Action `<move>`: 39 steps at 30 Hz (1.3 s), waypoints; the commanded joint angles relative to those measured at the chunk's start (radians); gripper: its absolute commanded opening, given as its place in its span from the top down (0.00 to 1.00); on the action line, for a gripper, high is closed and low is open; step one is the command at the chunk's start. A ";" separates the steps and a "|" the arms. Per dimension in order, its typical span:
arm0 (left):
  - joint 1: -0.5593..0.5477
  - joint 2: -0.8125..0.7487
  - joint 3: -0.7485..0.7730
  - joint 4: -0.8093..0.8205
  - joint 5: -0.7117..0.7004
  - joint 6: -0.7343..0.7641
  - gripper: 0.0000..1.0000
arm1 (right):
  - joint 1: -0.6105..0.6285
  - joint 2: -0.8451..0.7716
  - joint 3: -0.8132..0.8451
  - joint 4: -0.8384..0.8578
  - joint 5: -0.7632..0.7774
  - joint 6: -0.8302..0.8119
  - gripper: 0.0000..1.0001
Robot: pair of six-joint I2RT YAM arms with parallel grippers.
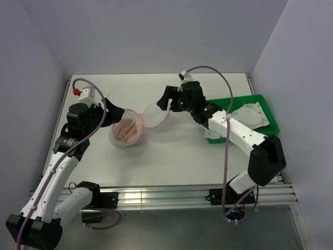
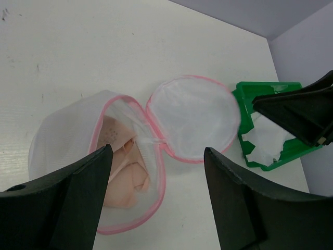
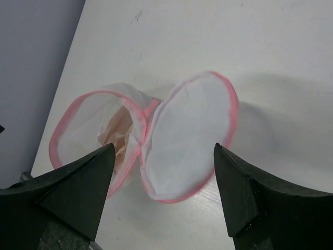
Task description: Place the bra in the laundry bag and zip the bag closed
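Note:
The laundry bag (image 1: pixel 126 133) stands open on the table, its round mesh lid (image 1: pixel 156 115) flipped out to the right on a pink-edged hinge. The pale pink bra (image 1: pixel 125 130) lies bunched inside the bag; it also shows in the left wrist view (image 2: pixel 125 166) and the right wrist view (image 3: pixel 117 133). My left gripper (image 1: pixel 112 112) is open and empty just left of the bag. My right gripper (image 1: pixel 167 99) is open and empty just above the lid (image 3: pixel 190 133). The lid also shows in the left wrist view (image 2: pixel 192 117).
A green plastic tray (image 1: pixel 265 107) holding white mesh items sits at the right, under my right arm. It also shows in the left wrist view (image 2: pixel 244 94). Grey walls close the table at the back and both sides.

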 commanded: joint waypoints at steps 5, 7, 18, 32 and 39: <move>-0.022 -0.058 0.000 0.070 0.047 0.022 0.23 | -0.182 -0.133 -0.060 -0.005 -0.012 -0.021 0.16; -0.030 -0.058 0.007 0.062 0.047 0.028 0.23 | -0.214 -0.155 -0.097 -0.026 0.024 -0.035 0.17; -0.108 -0.088 -0.016 0.094 0.052 0.054 0.23 | -0.442 -0.127 -0.290 -0.164 0.563 -0.099 0.22; -0.153 -0.120 -0.048 0.093 -0.008 0.085 0.23 | -0.544 0.288 -0.051 -0.312 0.542 -0.148 0.17; -0.157 -0.121 -0.052 0.090 -0.020 0.091 0.23 | -0.552 0.159 -0.112 -0.214 0.555 -0.116 1.00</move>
